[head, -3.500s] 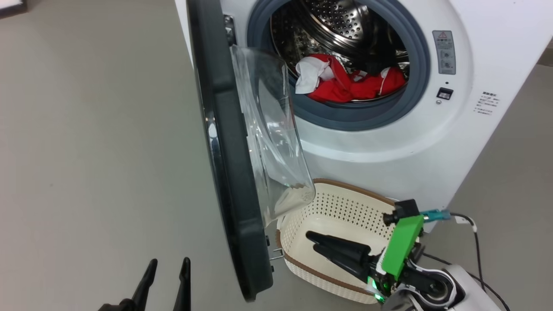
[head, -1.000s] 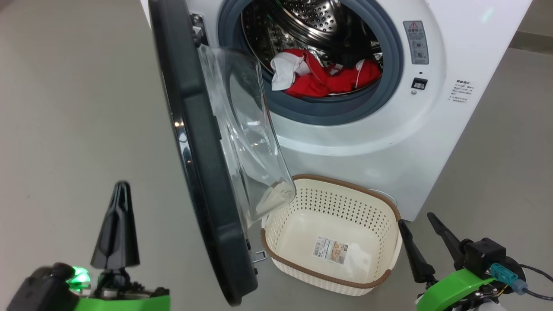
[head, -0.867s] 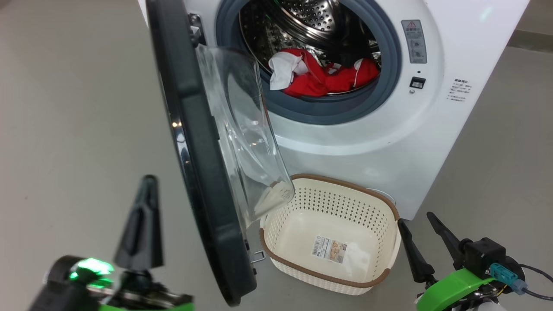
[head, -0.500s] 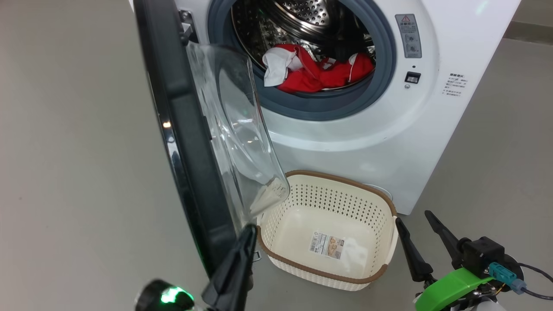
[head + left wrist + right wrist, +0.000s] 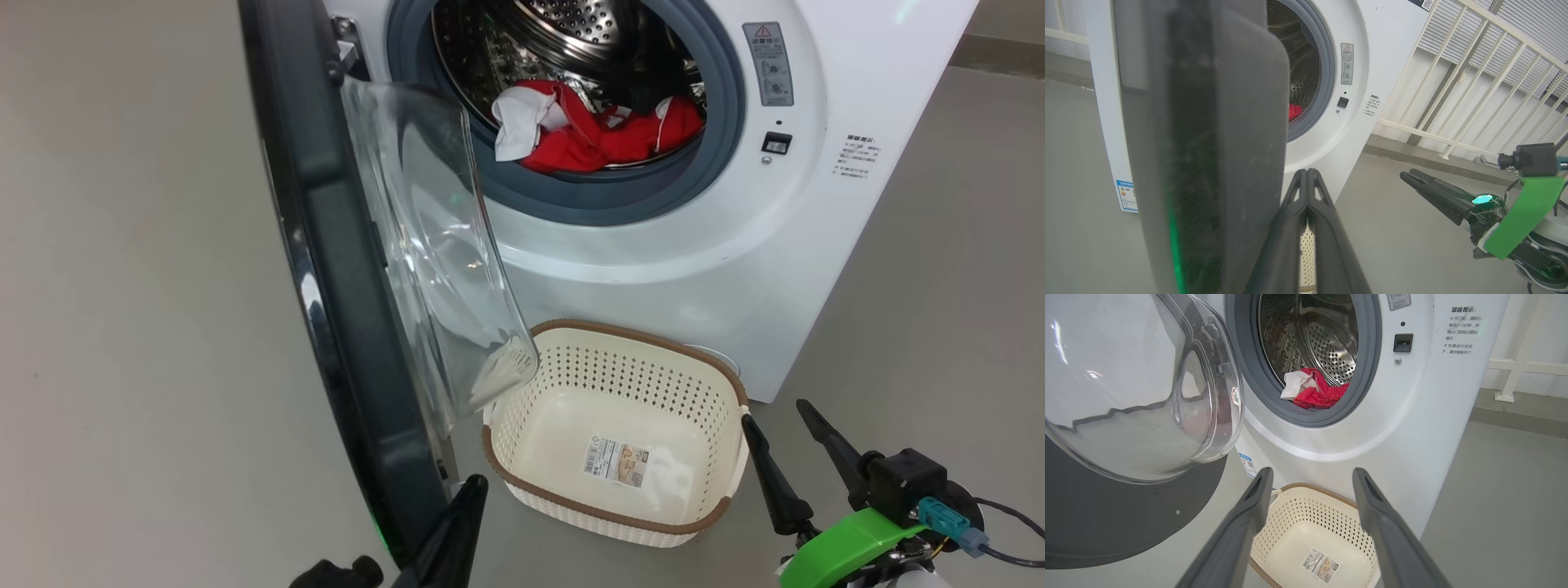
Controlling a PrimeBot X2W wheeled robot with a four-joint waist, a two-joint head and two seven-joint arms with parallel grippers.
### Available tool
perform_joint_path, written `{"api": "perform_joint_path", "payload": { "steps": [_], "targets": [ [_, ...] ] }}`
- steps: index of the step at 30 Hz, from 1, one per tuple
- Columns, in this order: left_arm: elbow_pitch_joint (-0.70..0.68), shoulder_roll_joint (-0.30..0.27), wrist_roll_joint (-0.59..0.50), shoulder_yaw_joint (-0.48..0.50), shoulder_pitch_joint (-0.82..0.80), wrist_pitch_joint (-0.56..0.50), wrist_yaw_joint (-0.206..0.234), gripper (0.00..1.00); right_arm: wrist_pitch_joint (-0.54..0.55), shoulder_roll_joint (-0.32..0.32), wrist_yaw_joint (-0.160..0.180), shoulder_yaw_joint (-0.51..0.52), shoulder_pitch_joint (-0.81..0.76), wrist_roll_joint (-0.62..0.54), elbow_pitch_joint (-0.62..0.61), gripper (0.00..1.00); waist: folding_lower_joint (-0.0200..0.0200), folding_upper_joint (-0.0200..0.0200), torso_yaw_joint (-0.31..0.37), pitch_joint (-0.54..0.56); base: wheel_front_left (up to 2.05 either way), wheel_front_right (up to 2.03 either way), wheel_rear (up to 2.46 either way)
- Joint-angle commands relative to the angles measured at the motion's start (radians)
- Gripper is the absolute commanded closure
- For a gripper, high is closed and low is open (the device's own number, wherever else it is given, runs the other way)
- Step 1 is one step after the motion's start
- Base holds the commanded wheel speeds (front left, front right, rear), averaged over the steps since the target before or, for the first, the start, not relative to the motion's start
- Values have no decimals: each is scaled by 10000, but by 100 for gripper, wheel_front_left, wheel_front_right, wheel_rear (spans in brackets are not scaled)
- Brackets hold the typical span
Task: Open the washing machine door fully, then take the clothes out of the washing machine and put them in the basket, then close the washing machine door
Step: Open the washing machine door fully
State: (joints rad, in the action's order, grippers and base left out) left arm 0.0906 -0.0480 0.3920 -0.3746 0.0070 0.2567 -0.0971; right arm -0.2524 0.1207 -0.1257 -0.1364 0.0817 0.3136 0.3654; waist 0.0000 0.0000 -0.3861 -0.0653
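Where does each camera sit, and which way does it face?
Head view: on the head, looking down at the white front-loading washing machine, its open black-rimmed glass door, cream perforated plastic basket; shut left gripper, open right gripper at bottom.
Left wrist view: on the left wrist, facing the door's rim edge-on; own closed fingers centre, right gripper at right.
Right wrist view: on the right wrist, facing basket and drum between own spread fingers.
Shared: head and right wrist views both show red and white clothes in the drum.
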Motion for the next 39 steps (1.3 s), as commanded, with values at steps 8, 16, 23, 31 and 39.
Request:
{"api": "perform_joint_path", "payload": {
  "steps": [8,16,23,31,39],
  "targets": [
    [-188,-22,173,1008,-242,51,423,100,-93,38,-50,-140,226,7,-326,0,0,0,-150,24,0,0,0],
    [-292,-22,-204,2128,125,51,728,100,-93,-39,-50,-141,169,28,-371,0,0,0,-391,13,0,0,0],
    [-204,-22,-501,3441,196,51,859,100,-93,-67,-50,-213,169,21,-376,0,0,0,-444,-43,0,0,0],
    [208,-22,-865,5491,-379,51,829,100,-93,-31,-50,-240,278,-25,-403,0,0,0,-349,-288,0,0,0],
    [954,-22,-1452,7251,-1191,51,440,100,-93,54,-50,-232,500,-77,-407,0,0,0,-130,-689,0,0,0]
  ]
}}
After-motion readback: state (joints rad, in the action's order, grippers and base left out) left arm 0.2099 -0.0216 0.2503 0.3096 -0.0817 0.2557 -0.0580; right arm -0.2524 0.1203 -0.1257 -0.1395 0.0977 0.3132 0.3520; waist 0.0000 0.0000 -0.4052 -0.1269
